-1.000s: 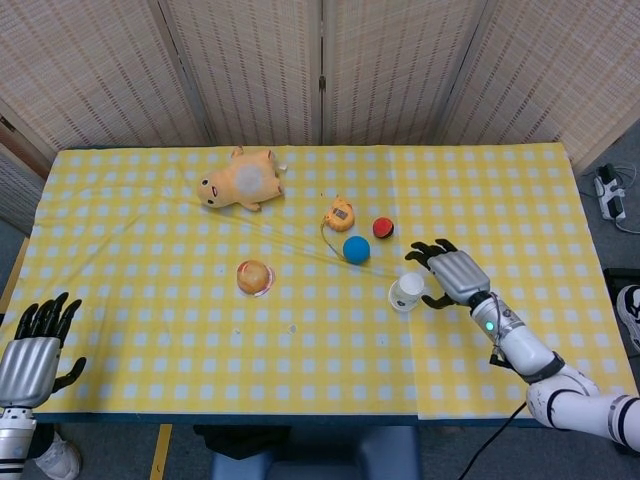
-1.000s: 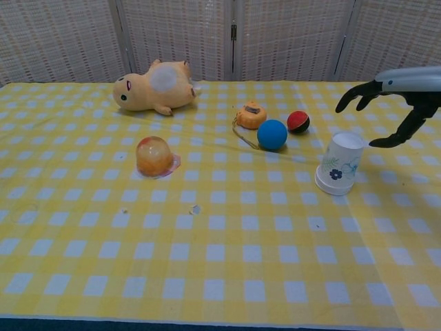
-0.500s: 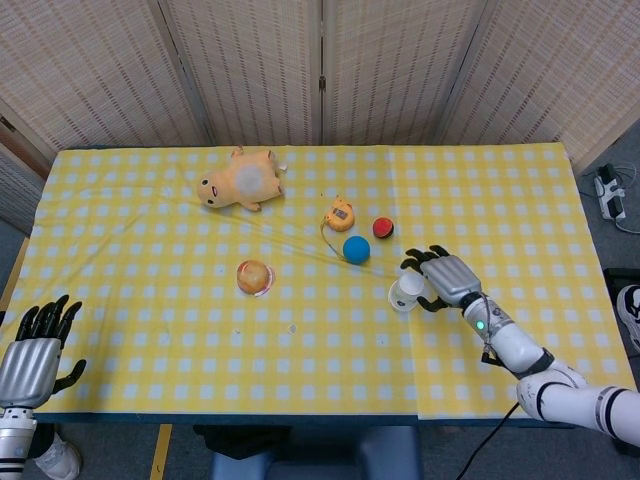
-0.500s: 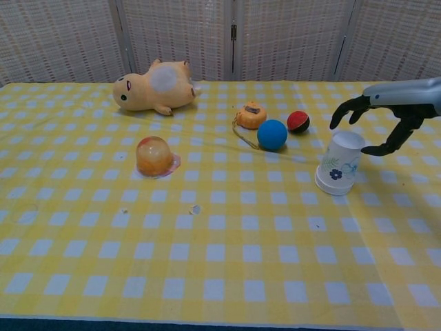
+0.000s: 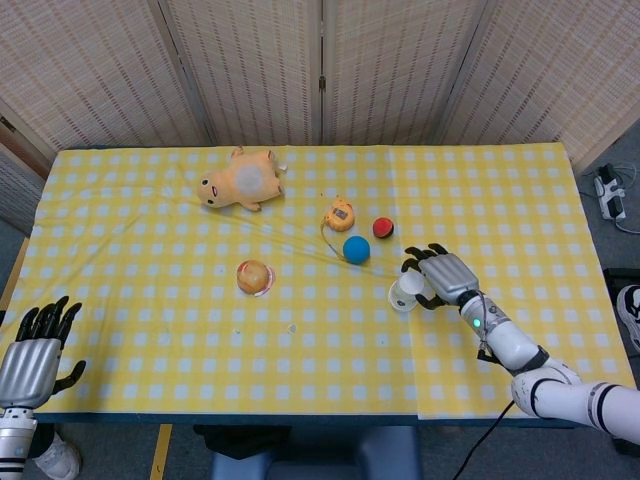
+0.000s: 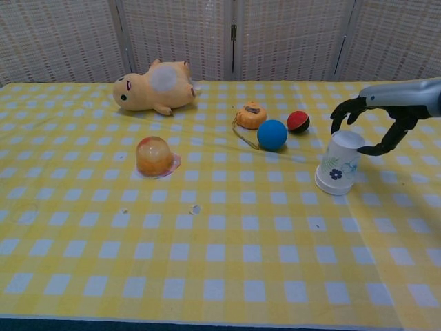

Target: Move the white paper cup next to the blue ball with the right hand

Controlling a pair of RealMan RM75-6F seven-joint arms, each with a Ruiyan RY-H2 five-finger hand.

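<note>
The white paper cup (image 5: 406, 292) (image 6: 337, 165), printed with a blue flower, stands on the yellow checked table (image 5: 150, 230), right of and nearer than the blue ball (image 5: 356, 249) (image 6: 272, 134). My right hand (image 5: 437, 275) (image 6: 386, 114) hovers at the cup's top from the right. Its fingers arch over the far side and the thumb sits on the near side, with small gaps still showing. My left hand (image 5: 30, 355) hangs with fingers apart and empty over the table's near left corner.
A red and black ball (image 5: 383, 228) (image 6: 298, 121) and an orange toy with a cord (image 5: 340, 214) (image 6: 251, 115) lie just behind the blue ball. A yellow plush (image 5: 240, 180) (image 6: 155, 86) lies at the back. An orange translucent ball (image 5: 254, 276) (image 6: 154, 156) sits mid-table.
My right hand has moved left and down toward the cup, and its fingers now curve around the cup's top. The cup and the left hand have stayed put.
</note>
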